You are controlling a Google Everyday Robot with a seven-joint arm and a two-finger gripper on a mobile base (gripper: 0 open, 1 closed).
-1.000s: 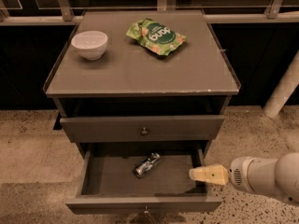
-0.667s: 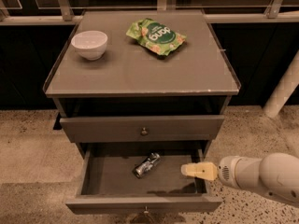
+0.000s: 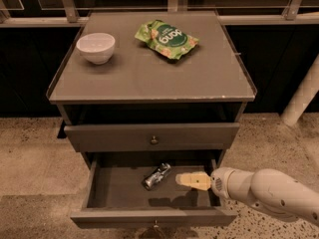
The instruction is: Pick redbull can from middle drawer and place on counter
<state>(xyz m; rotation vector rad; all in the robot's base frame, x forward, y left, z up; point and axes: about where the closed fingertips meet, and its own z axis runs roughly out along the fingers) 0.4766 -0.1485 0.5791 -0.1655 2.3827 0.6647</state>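
Observation:
The redbull can lies on its side, silver and dark blue, in the middle of the open middle drawer. My gripper, tan at its tip, reaches into the drawer from the right and sits just to the right of the can, close to it but apart from it. The white arm behind it crosses the drawer's right front corner. The counter is the flat grey-brown cabinet top above.
A white bowl stands at the counter's back left and a green snack bag lies at the back middle. The drawer above is shut. A white post stands on the floor to the right.
My gripper has moved left inside the drawer, from near its right wall to just beside the can. The can has not moved.

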